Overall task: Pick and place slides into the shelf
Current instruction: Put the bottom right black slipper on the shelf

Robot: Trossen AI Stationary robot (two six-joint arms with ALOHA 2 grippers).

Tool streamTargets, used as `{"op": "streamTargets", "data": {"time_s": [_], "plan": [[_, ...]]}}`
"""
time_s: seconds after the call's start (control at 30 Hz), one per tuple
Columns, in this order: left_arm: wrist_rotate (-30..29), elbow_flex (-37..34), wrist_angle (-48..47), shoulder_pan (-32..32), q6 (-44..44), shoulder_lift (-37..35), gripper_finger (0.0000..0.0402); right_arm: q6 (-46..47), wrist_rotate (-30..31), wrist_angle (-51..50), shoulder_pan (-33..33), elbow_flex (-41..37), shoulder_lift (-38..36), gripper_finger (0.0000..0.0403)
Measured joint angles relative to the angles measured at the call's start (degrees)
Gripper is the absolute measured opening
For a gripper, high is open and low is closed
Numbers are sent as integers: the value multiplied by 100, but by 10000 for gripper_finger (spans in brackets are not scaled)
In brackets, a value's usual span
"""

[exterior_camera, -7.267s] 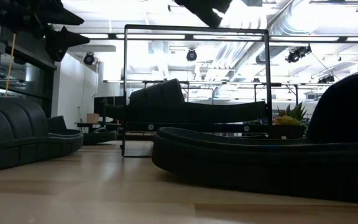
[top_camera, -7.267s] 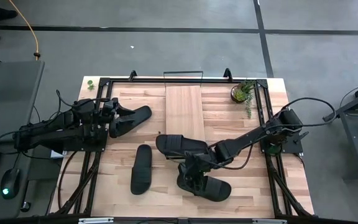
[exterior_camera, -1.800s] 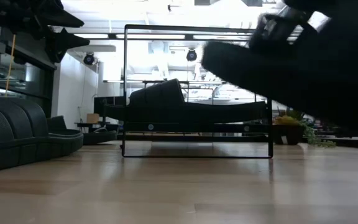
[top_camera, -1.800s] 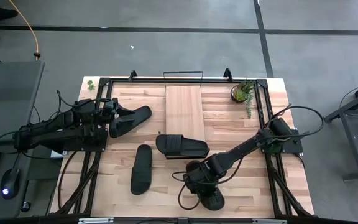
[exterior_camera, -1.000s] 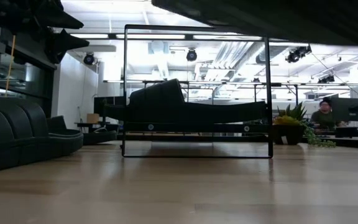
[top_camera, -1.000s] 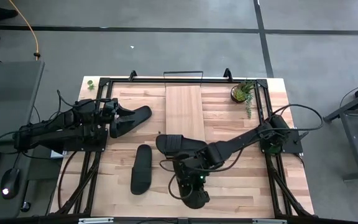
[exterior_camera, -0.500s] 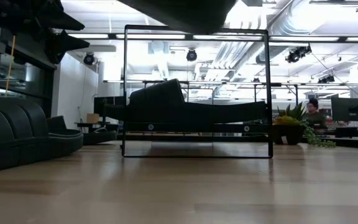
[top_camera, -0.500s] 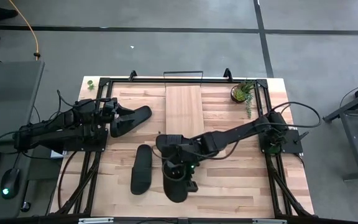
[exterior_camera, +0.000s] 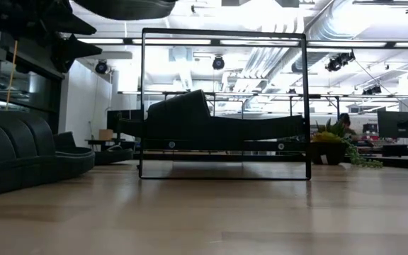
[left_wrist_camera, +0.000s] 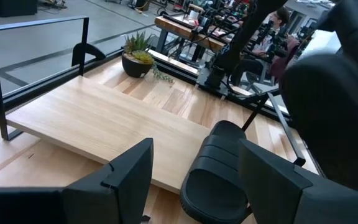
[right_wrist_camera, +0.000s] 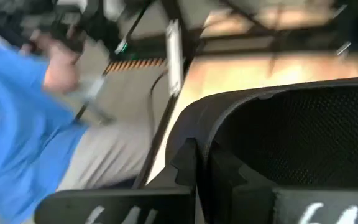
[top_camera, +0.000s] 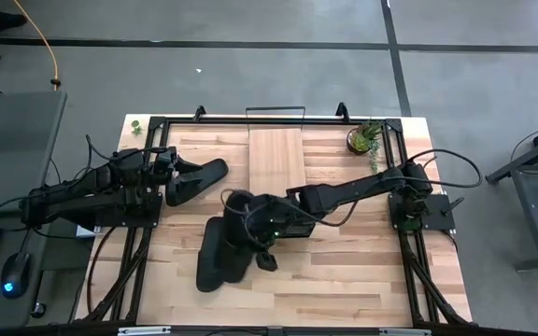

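Observation:
My right gripper [top_camera: 250, 229] is shut on a black slide [top_camera: 236, 252] and holds it high over the table's middle. In the low view this slide [exterior_camera: 126, 8] shows at the top. Beside it, a second slide [top_camera: 205, 271] lies flat on the table. A third slide [exterior_camera: 211, 120] rests across the near end of the shelf [top_camera: 278, 163]. Another slide [top_camera: 204, 177] shows just past my left gripper [left_wrist_camera: 196, 146], which waits open at the far left. My right gripper pinches the slide's sole rim [right_wrist_camera: 197, 118] at one rounded end between its two fingers [right_wrist_camera: 185, 165]. The fingers slant down toward the table's left and near side. The slide is lifted clear of the table.
A potted plant [top_camera: 362, 140] stands at the far right corner. Black frame rails [top_camera: 148, 233] run along the table's sides. A person in a blue top [right_wrist_camera: 17, 106] shows beyond the table. Bare wood [top_camera: 362, 271] lies at the near right.
My right gripper has swung toward the table's left edge and a little up, tipping closer to level, still shut on its slide. The slide went with it, from over the near middle to beside the slide on the table, staying clear of the wood.

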Motion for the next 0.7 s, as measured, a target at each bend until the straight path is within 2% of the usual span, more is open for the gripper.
{"op": "streamTargets", "data": {"time_s": [0.1, 0.27, 0.7], "plan": [[0, 0, -2, 0, 0, -1, 216, -75, 291, 280, -104, 0, -40, 0], [0, 0, -11, 0, 2, 0, 216, -74, 384, 964, -304, 0, -56, 0], [0, 0, -9, 0, 139, -1, 216, -177, 1122, 1820, -816, 2, -62, 0]]}}
